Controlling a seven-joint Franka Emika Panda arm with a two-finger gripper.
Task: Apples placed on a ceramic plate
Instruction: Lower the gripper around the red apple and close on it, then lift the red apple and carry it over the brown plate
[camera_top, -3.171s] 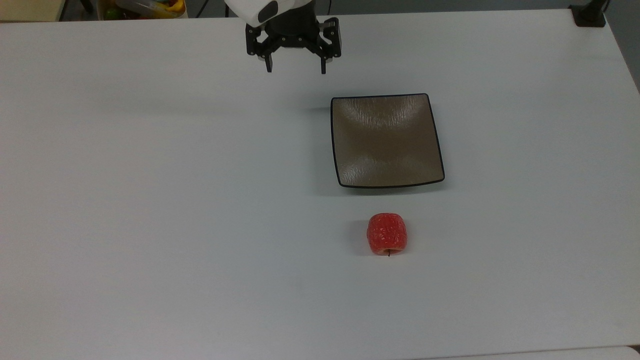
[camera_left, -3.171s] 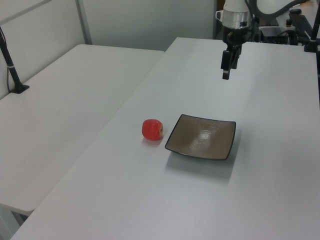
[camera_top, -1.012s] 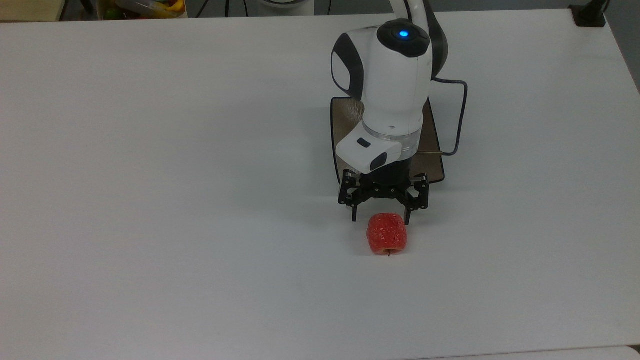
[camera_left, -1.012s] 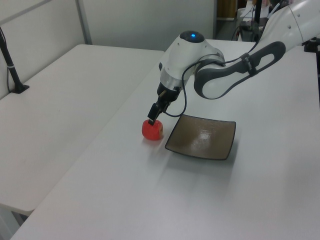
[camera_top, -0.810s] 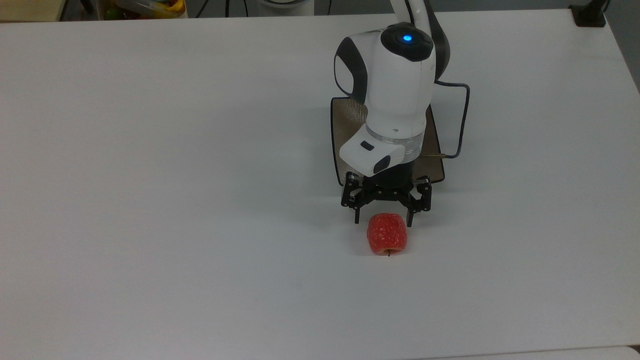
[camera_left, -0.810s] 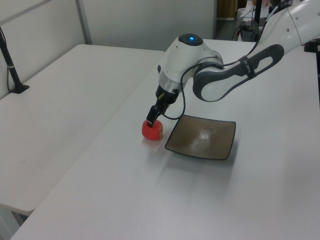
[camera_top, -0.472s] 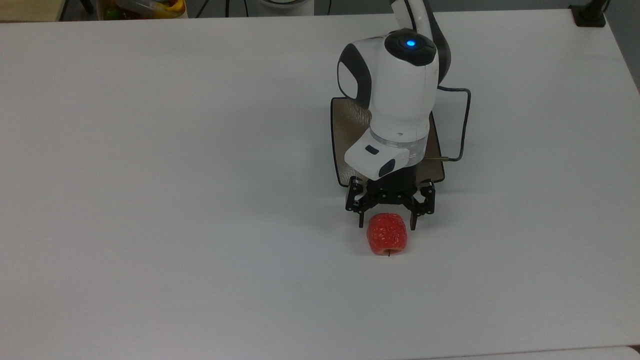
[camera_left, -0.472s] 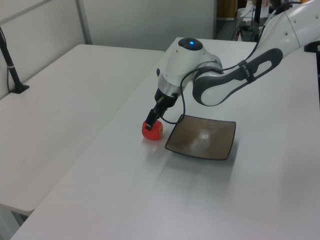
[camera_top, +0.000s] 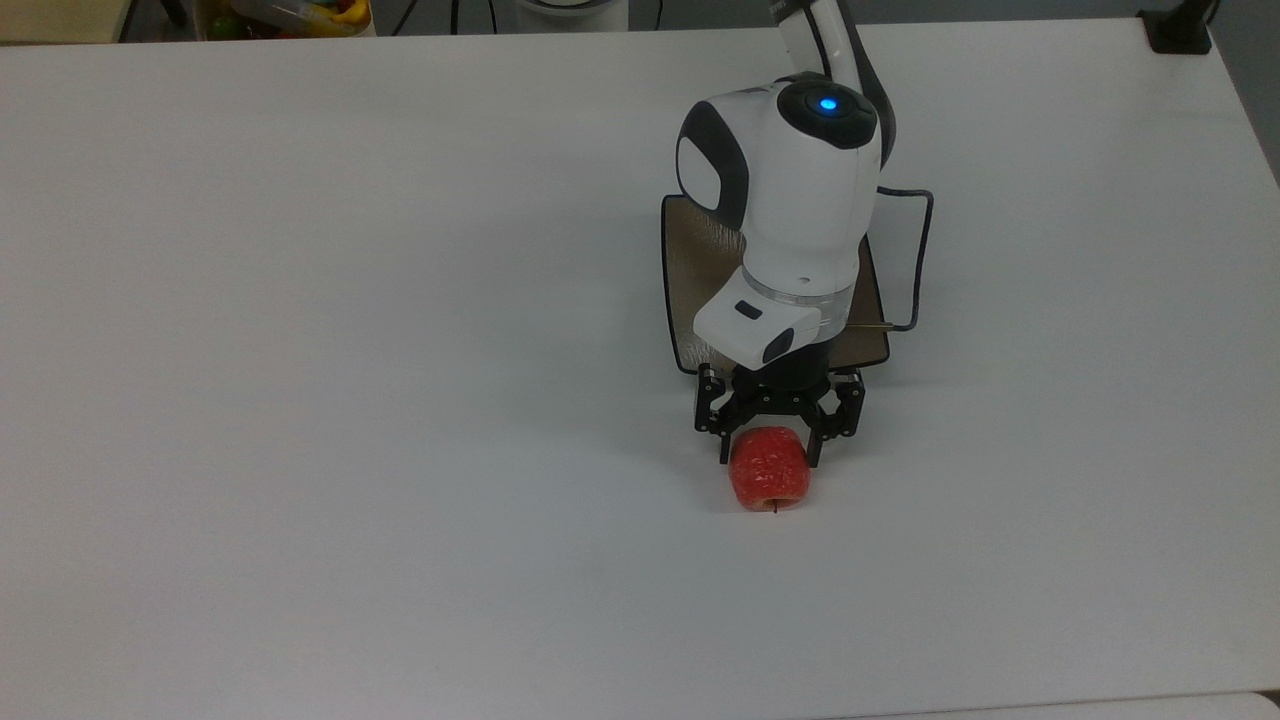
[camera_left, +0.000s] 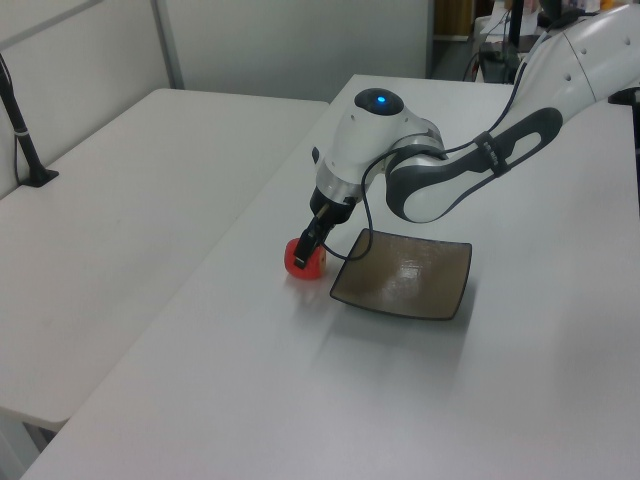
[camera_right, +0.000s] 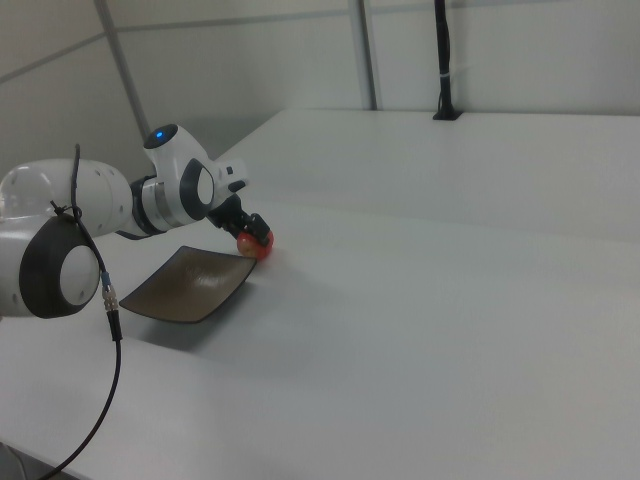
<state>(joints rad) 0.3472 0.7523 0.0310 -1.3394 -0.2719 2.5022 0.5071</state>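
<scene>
Red apple (camera_top: 769, 470) sits between the gripper (camera_top: 771, 455) fingers, which are closing on it. Ceramic plate (camera_top: 690, 260) lies just behind the gripper.

Claw (camera_top: 770, 452) closing onto apple (camera_top: 769, 475), nudging it.

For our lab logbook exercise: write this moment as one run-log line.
phase: grasping | gripper: fingers on either side of apple, closing on it | apple: on table, beside ceramic plate | plate: holds nothing
</scene>
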